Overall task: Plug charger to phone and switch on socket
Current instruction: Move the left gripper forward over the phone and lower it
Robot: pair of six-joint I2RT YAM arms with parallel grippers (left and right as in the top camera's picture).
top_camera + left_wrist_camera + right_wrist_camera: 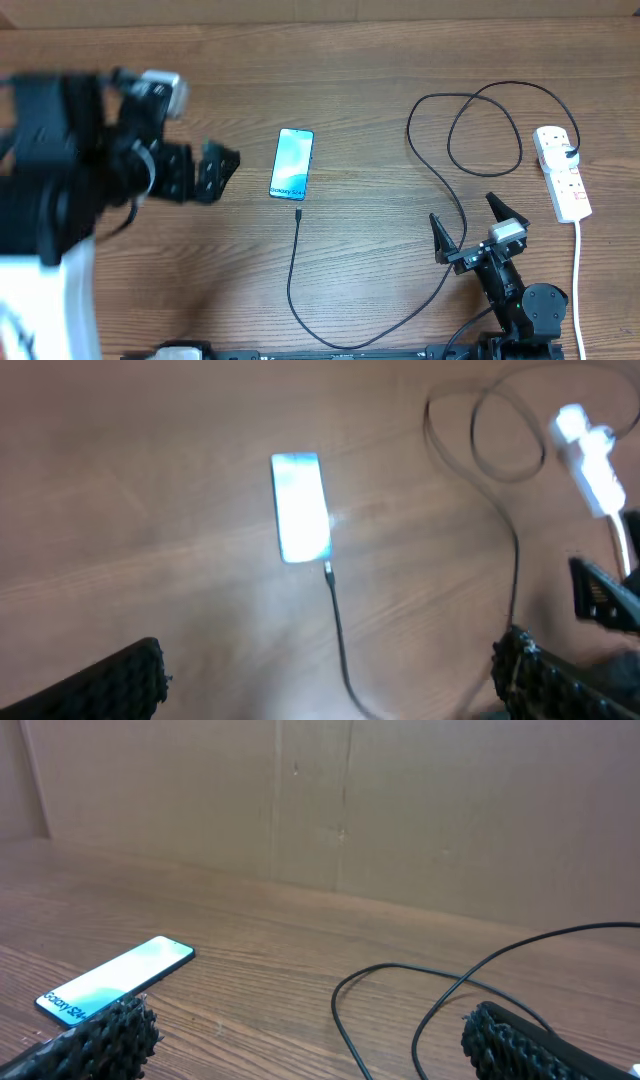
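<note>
My left claw point(222, 172) and right claw point(466, 222) gape empty; I should pinch the charger point(291, 265) near its tip, square to the phone point(291, 164).

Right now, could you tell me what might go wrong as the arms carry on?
Loops of the charger lie between the open right gripper and the socket; reaching for it could snag them and drag the tip farther from the phone. The tip is not seated in the phone, so switching on would charge nothing.
</note>
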